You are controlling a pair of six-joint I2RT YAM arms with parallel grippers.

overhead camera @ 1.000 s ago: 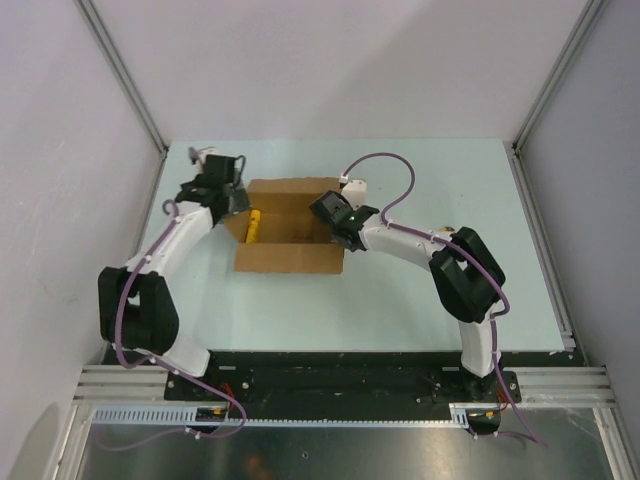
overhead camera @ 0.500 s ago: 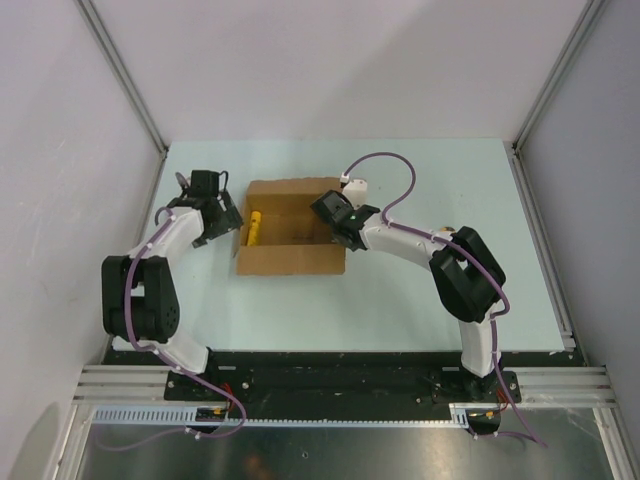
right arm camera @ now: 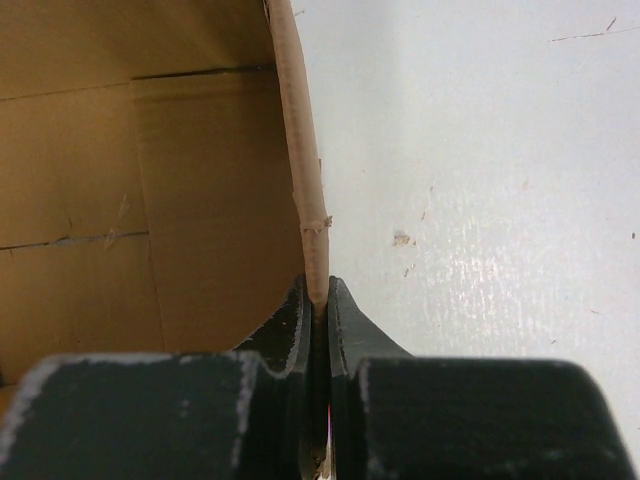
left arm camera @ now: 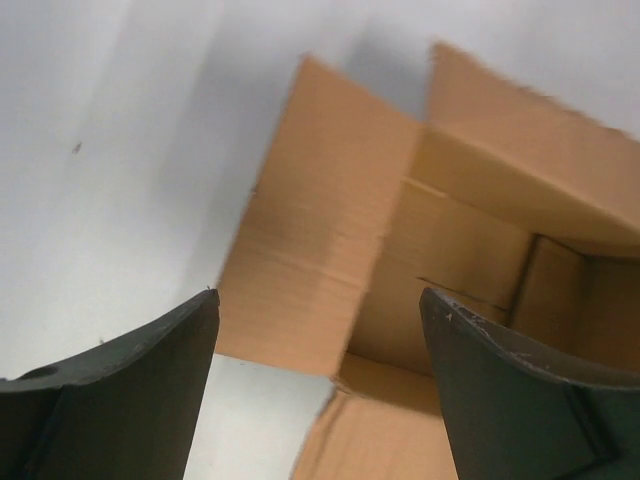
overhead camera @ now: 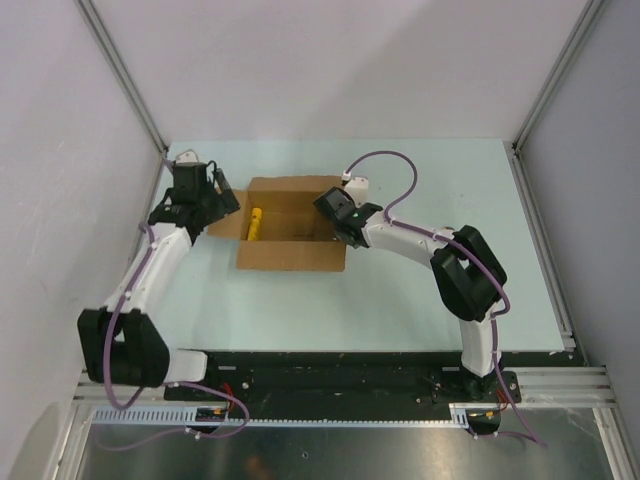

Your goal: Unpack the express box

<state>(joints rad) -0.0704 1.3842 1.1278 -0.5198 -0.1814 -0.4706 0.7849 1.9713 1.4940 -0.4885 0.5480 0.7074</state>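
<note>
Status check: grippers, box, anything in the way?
Left gripper open, holding nothing, by the box left flap. Right gripper jaws shut on the box's right cardboard edge. Flaps open, yellow item inside. No obstruction seen.

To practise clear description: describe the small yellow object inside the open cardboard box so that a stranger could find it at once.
On the pale green table, between the two robot arms, stands an open brown corrugated cardboard box. Inside it, close to its left wall, lies a small yellow tube-like object. It is the only yellow thing in the box; all around it is plain brown card.
</note>
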